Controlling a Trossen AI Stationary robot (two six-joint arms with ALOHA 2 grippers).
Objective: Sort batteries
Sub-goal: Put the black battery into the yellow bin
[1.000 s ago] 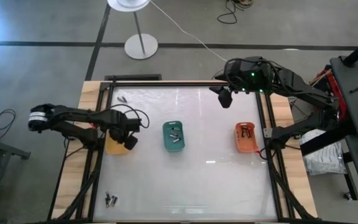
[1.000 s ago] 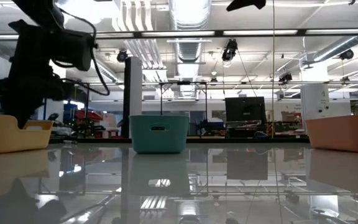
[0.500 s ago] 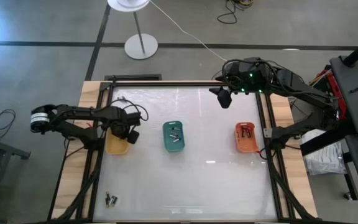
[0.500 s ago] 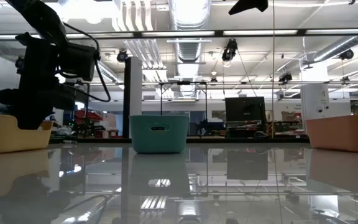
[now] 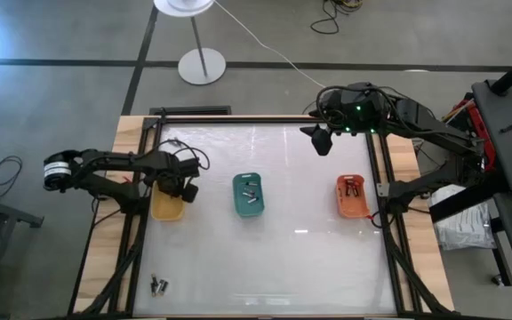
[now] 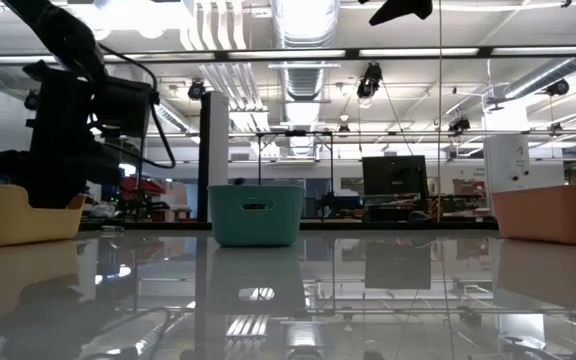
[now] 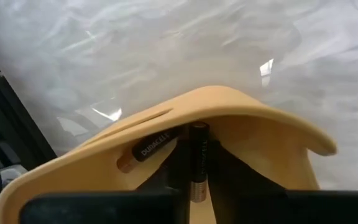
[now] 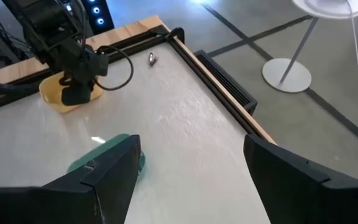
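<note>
The bench point(image 5: 265, 258) is a pale glossy sheet in a wooden frame, with three small trays in a row across its middle: the yellow tray point(image 5: 167, 209) on the left, the green tray point(image 5: 250, 195) in the centre, the orange tray point(image 5: 354, 196) on the right.

The left tool point(image 5: 185, 188) hangs over the yellow tray's rim. In its wrist view a dark battery point(image 7: 197, 163) stands between its fingers, pinched at a narrow gap, above the tray's inside. A second one, the copper-tipped battery point(image 7: 149, 150), already lies on the yellow tray's floor.

The right tool point(image 5: 321, 140) waits high above the bench's far right part, fingers spread wide with nothing between them.

The sorting looks well along but unfinished. The green tray holds a few silver-grey batteries point(image 5: 251, 195) and the orange tray some with red, the reddish batteries point(image 5: 354, 188). Loose ones remain: the near-corner batteries point(image 5: 158, 285) by the bench's front left, and what seems to be another small pair, the far-corner batteries point(image 5: 175, 140), though at this distance that is hard to confirm.
</note>
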